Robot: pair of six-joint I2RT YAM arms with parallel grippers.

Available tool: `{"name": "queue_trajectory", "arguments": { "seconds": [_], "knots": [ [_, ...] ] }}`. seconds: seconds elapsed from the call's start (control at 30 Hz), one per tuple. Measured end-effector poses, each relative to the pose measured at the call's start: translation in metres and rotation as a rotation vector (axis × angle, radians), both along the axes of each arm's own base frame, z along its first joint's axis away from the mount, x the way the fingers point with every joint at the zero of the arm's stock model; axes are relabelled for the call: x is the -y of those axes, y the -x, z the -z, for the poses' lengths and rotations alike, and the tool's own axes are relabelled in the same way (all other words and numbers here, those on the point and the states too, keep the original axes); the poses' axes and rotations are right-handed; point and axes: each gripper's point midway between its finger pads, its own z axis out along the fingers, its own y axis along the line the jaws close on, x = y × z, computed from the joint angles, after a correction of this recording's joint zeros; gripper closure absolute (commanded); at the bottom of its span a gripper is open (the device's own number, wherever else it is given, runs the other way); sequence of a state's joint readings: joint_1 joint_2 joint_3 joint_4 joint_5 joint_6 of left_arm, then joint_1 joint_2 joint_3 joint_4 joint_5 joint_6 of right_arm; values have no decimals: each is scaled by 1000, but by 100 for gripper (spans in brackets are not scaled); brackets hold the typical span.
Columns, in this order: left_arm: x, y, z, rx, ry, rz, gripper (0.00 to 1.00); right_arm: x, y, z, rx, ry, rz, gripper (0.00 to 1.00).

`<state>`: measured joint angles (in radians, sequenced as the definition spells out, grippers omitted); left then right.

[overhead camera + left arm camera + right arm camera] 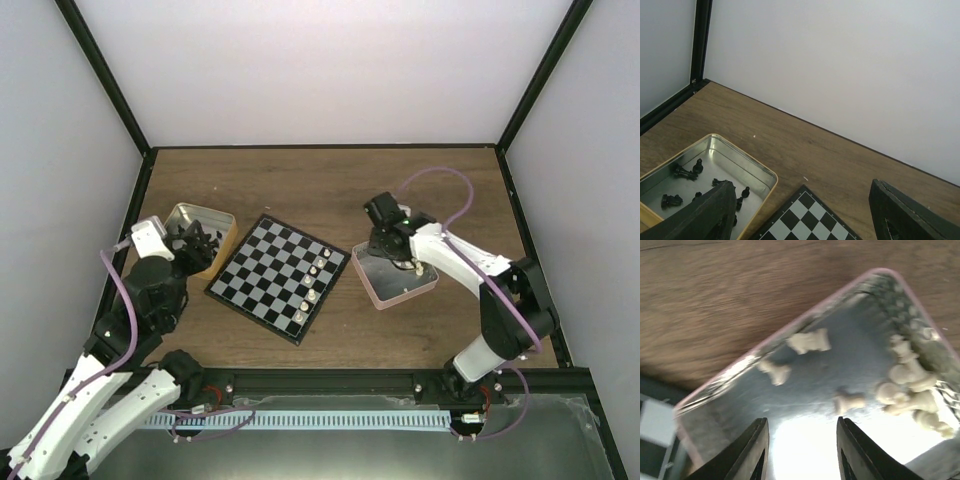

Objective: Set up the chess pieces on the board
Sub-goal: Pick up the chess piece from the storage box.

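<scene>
Right pincer [801,430] partly open and empty, hovering over the pink tray [805,315], cream chess pieces [809,341] scattered just ahead of its tips, left pincer [802,190] wide open, holding nothing, gold tin [765,172] with black pieces [684,172] beneath one finger, board [278,276] between both pincers on the surface [330,190].

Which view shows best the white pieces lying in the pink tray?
The right wrist view: it looks closely into the pink tray, so single white pieces show, though blurred. In the top external view the right arm hides part of the tray. The left wrist view shows none of them.
</scene>
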<state>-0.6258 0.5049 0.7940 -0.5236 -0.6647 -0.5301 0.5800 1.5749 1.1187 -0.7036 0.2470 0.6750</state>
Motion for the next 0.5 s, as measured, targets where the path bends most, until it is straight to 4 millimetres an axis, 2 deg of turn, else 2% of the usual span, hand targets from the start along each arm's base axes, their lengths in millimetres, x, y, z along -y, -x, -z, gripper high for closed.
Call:
{"name": "queue_trajectory", "arguments": {
  "seconds": [0.07, 0.17, 0.5],
  "knots": [
    [1, -1, 1, -2, -3, 4, 25, 22, -2, 10, -7, -10, 58, 61],
    [3, -3, 3, -10, -9, 8, 25, 38, -3, 25, -21, -20, 110, 61],
    [4, -5, 6, -20, -16, 10, 25, 42, -9, 54, -51, -23, 200, 62]
  ]
}}
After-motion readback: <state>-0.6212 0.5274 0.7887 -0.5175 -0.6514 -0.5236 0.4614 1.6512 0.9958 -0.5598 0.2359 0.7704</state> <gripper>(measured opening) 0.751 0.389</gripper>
